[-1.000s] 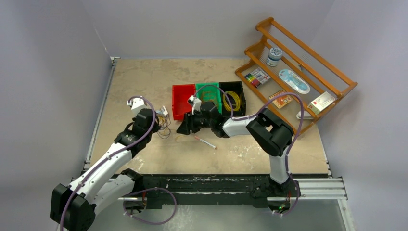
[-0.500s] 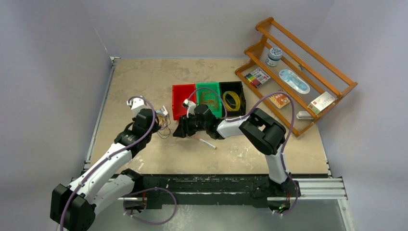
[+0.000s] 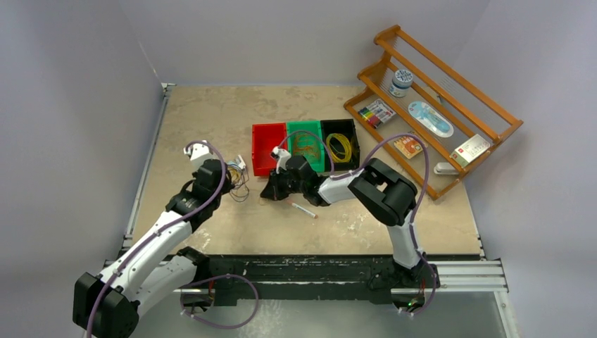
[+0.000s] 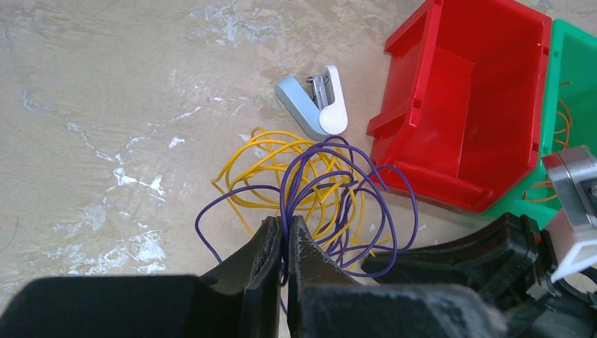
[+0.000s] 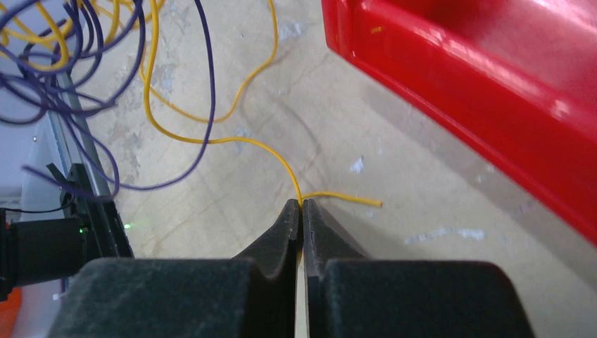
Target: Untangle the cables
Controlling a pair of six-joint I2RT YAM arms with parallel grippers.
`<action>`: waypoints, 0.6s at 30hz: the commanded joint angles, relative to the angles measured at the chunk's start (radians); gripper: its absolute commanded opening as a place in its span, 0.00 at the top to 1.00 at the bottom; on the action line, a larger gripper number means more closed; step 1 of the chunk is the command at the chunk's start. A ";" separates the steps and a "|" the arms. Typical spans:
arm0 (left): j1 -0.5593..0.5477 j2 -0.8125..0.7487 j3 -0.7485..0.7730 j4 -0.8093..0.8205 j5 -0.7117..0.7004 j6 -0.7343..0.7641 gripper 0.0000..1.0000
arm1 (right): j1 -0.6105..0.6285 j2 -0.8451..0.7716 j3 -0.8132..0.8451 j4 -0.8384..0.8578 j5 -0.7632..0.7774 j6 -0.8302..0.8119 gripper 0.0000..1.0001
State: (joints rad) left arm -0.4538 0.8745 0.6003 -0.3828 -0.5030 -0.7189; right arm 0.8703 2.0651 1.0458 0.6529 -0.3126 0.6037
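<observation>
**Top, L-wrist and R-wrist views.** The cables (image 4: 317,186), a loose tangle of thin yellow and purple wire loops, hung from the left gripper above the mottled beige tabletop (image 3: 204,120). They were just beside the open red plastic bin (image 4: 486,98) and near a small blue-and-white stapler (image 4: 317,105).

- **Left gripper** (image 4: 285,229): clamped on the purple strands (image 4: 296,176) at the near edge of the tangle, fingers almost meeting w/ wire between them.
- **Right gripper** (image 5: 302,206): pinched shut on a single yellow strand (image 5: 211,139) close to its free end, low over the tabletop beside the red bin. The strand ran back to the tangle.
- **Bins:** the red bin, a green bin (image 3: 304,124) and a black bin (image 3: 339,124) stood touching in a row. The latter 2 held coiled wire.
- **Other items:** a slim white pen (image 3: 301,208) lay below the R arm, and a slatted wooden rack (image 3: 450,91) w/ sundry items stood at far right.
</observation>
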 commanded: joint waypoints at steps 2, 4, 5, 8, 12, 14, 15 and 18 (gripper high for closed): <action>0.006 -0.020 -0.014 0.048 -0.035 -0.015 1.00 | 0.003 -0.161 -0.068 0.044 0.117 -0.048 1.00; 0.006 -0.020 -0.031 0.056 -0.041 -0.024 1.00 | -0.001 -0.214 -0.094 0.014 0.165 -0.078 1.00; 0.006 -0.019 -0.040 0.059 -0.042 -0.027 1.00 | -0.004 -0.241 -0.109 0.000 0.185 -0.089 1.00; 0.006 -0.010 -0.060 0.073 -0.040 -0.036 1.00 | -0.019 -0.314 -0.144 -0.030 0.223 -0.106 1.00; 0.006 0.014 -0.074 0.088 -0.041 -0.036 1.00 | -0.034 -0.410 -0.176 -0.080 0.296 -0.129 1.00; 0.006 0.026 -0.078 0.099 -0.040 -0.036 1.00 | -0.042 -0.459 -0.182 -0.112 0.343 -0.155 1.00; 0.006 0.029 -0.081 0.101 -0.041 -0.037 1.00 | -0.046 -0.482 -0.182 -0.129 0.368 -0.167 1.00; 0.006 0.039 -0.088 0.111 -0.041 -0.040 1.00 | -0.069 -0.562 -0.181 -0.183 0.446 -0.216 1.00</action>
State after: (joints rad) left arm -0.4538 0.9096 0.5236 -0.3382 -0.5209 -0.7418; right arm 0.8261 1.6066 0.8661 0.5369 -0.0093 0.4694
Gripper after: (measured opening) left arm 0.030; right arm 0.008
